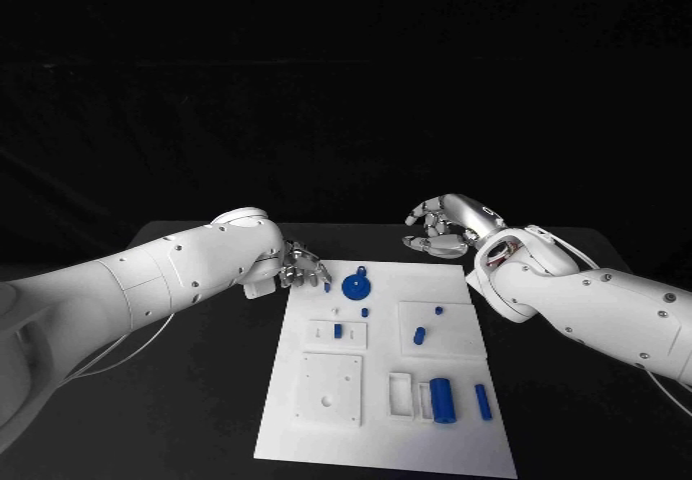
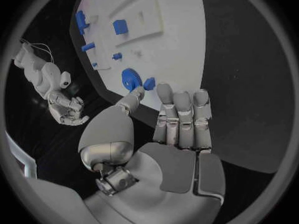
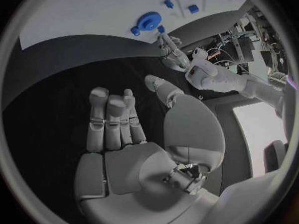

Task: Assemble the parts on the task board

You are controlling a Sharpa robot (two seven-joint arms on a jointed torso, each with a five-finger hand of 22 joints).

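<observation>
White rectangular task board (image 1: pixel 378 440) lies centre frame, lower half. Small blue plastic parts sit on it, including a blue toothed gear (image 1: pixel 356 288) near its upper left corner. Left hand (image 1: pixel 300 265) waits just beside that corner, fingers loosely extended, holding nothing. Right hand (image 1: pixel 444 224) hovers beyond the upper right edge, fingers partly curled, empty; probably poised for a pick.

Small blue parts (image 1: pixel 444 400) lie scattered on the white task board (image 1: pixel 289 420).

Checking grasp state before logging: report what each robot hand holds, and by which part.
Nothing is held. The left robot hand hangs at the task board's far left corner, near the blue gear. The right robot hand hangs beyond the far edge, fingers curled, empty.
</observation>
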